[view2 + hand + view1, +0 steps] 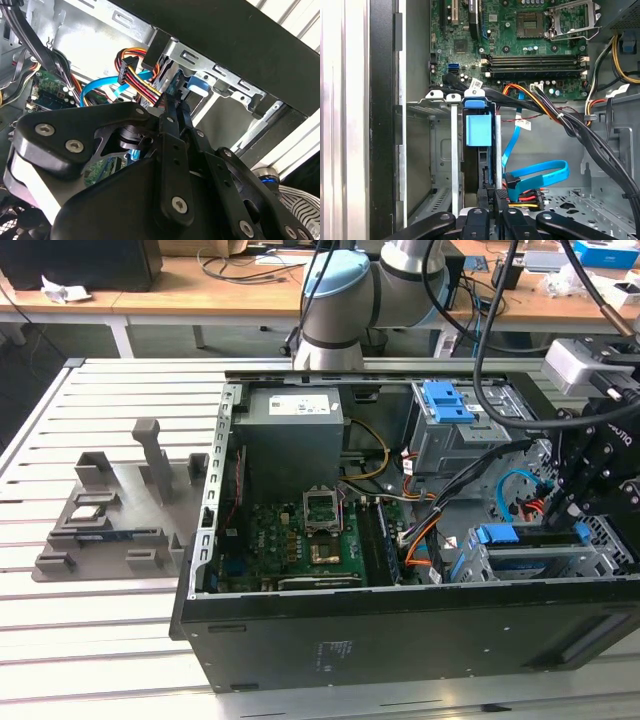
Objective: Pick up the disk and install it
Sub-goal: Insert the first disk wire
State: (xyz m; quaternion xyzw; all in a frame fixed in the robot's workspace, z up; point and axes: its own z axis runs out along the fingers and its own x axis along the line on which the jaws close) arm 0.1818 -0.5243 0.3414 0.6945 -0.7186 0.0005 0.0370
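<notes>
The disk [503, 536] stands on edge in the metal drive cage [530, 565] at the front corner of the open computer case, on the exterior view's right; its blue side rail [477, 127] faces up between the cage walls. My gripper [581, 528] hangs over the far end of that slot. In both wrist views the two thin black fingers [488, 196] lie close together, with nothing visible between them. The gripper's tips [176, 106] sit against the cage next to the disk's blue rail end [198, 83].
A blue data cable [540, 175] and a bundle of coloured power wires [136, 75] run right beside the fingers. The motherboard [300, 535], grey power supply [292, 430] and a blue latch [448, 400] fill the case. A grey fixture [110, 520] lies on the table at the exterior view's left.
</notes>
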